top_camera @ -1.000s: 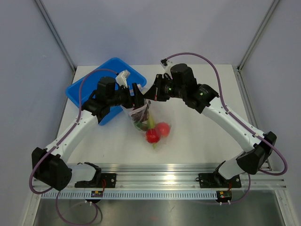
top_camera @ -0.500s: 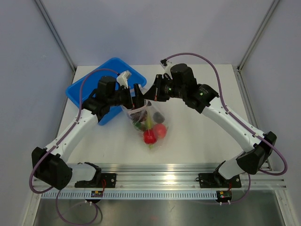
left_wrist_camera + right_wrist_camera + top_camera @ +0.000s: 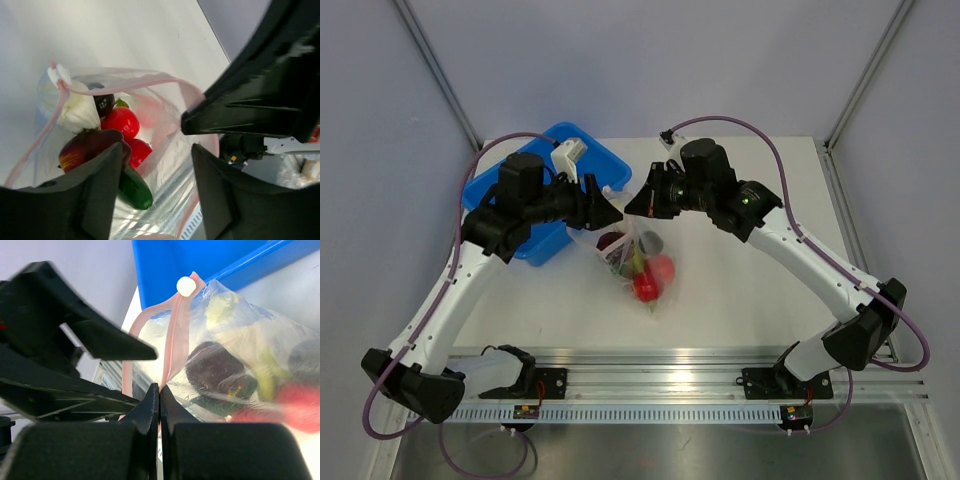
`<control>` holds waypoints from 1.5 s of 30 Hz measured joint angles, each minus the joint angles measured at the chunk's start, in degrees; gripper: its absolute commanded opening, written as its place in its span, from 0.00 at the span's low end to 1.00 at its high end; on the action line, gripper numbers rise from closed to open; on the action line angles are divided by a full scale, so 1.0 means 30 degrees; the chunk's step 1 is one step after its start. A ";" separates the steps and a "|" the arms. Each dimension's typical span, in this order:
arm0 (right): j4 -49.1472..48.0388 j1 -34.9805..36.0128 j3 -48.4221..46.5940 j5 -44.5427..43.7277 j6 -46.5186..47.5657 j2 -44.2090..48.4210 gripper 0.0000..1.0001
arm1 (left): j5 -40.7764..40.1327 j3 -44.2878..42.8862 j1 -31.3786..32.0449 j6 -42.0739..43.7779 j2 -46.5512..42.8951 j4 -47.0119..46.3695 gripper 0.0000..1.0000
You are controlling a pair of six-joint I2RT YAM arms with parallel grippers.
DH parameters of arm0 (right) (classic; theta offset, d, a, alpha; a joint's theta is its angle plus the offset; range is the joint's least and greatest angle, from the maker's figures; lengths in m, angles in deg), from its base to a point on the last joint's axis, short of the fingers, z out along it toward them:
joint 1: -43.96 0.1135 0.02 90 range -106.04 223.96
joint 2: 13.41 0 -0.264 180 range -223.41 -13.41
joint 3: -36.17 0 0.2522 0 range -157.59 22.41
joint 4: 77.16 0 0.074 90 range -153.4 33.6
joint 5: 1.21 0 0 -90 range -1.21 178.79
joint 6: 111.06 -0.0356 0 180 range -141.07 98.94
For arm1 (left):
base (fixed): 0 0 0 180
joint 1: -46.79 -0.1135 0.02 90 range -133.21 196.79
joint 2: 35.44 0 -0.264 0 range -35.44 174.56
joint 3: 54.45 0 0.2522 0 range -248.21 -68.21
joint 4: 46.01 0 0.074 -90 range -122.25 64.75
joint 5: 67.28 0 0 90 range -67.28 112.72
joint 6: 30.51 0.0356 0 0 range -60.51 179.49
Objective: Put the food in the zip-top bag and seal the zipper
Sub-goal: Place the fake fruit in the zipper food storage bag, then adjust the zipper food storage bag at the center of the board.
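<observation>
The zip-top bag [image 3: 638, 262] hangs over the table's middle, mouth up. My right gripper [image 3: 160, 388] is shut on the pink zipper [image 3: 175, 335] strip, below its white slider [image 3: 186, 286]. In the top view the right gripper [image 3: 638, 205] is at the bag's upper edge. Inside lies the food: red fruits [image 3: 120, 121], a maroon one [image 3: 85, 147], a green cucumber piece [image 3: 132, 187] and a pale piece [image 3: 77, 112]. My left gripper [image 3: 156, 165] stands open astride the near wall of the bag's mouth, gripping nothing. From above the left gripper [image 3: 605, 212] faces the right one.
A blue plastic bin [image 3: 542, 185] stands at the back left, under my left wrist. The aluminium rail [image 3: 650, 380] with both arm bases runs along the near edge. Grey walls close in the back and sides.
My left arm has swung back to the left and its jaws opened wide, then narrowed partly. The food lies about where it did in the bag. The right gripper has kept its hold.
</observation>
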 measured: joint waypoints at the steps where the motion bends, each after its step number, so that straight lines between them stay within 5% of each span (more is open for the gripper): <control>1: 0.0007 0.0000 0.0007 0.0000 0.0000 0.0000 0.00 | -0.0029 -0.0233 0.0000 0.0175 -0.0124 0.0117 0.50; 2: 0.0000 0.0000 0.0007 -0.0007 0.0007 0.0000 0.00 | -0.0182 -0.0510 0.0000 0.0379 -0.0277 0.0357 0.40; 8: -0.0007 0.0000 0.0007 -0.0007 0.0015 0.0000 0.00 | -0.2382 -0.1450 0.0036 0.0750 -0.0488 0.1654 0.29; 11: 0.0007 0.0000 0.0007 -0.0029 0.0015 0.0000 0.00 | -0.4306 -0.1530 0.0029 0.0736 -0.0495 0.2178 0.73; 13: 0.0000 0.0000 0.0007 -0.0022 0.0022 0.0000 0.00 | -0.5734 -0.1530 0.0022 0.0452 -0.0495 0.2601 0.90; 18: 0.0007 0.0000 0.0007 -0.0029 0.0029 0.0000 0.00 | -0.8051 -0.1275 -0.0270 0.0000 -0.0532 0.3140 0.89; 25: 0.0029 0.0000 0.0007 -0.0036 0.0168 0.0000 0.00 | -0.8488 0.1013 -0.0692 -0.0576 -0.0736 0.3053 0.70; 29: 0.0109 0.0000 0.0007 -0.0080 0.0262 0.0000 0.00 | -0.8058 0.1880 -0.0765 -0.1013 -0.0729 0.3009 0.29; 30: 0.0131 0.0000 0.0007 -0.0182 0.0313 0.0000 0.00 | -0.7905 0.1880 -0.0765 -0.1093 -0.0729 0.2987 0.12; 32: 0.0153 0.0000 0.0007 -0.0510 0.0481 0.0000 0.00 | -0.7431 0.1858 -0.0772 -0.1078 -0.0729 0.2718 0.00; 45: 0.1960 0.0000 -0.1428 -0.3650 0.2506 0.0233 0.00 | -0.2120 -0.0328 -0.0787 -0.1370 -0.0984 -0.0525 0.00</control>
